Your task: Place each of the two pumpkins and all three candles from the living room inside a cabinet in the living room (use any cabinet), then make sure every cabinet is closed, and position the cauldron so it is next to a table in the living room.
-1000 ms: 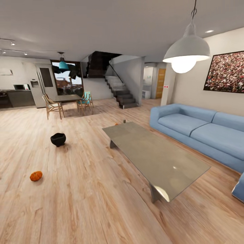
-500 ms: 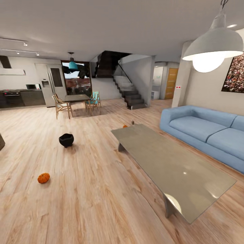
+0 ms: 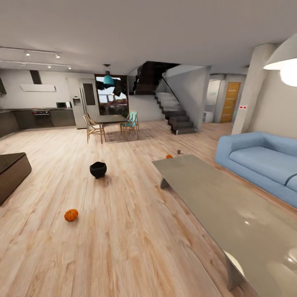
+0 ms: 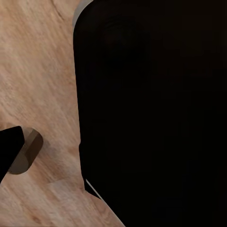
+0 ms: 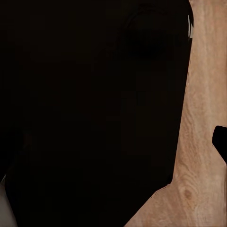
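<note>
Honestly can't tell whether either of my grippers is spread or pressed together right now. Both wrist cams are mostly blocked by a big black shape up close, with just a strip of pale wood floor [image 4: 33,71] showing beside it, so no clear fingers to go by.

Out in the head view there's more to see. One pumpkin [image 3: 71,215] sits on the floor in the lower left of the frame, out in the open. The black cauldron [image 3: 98,169] is further back, left of centre, also on bare floor and well apart from the long grey coffee table [image 3: 231,206] that runs down the right side. Just past the table's far end there's a second pumpkin [image 3: 169,156], partly hidden by the tabletop, and a small dark thing next to it that's too tiny to identify. A corner of the dark brown cabinet [image 3: 12,173] pokes in at the left edge. Blue sofa [image 3: 264,161] on the right.
</note>
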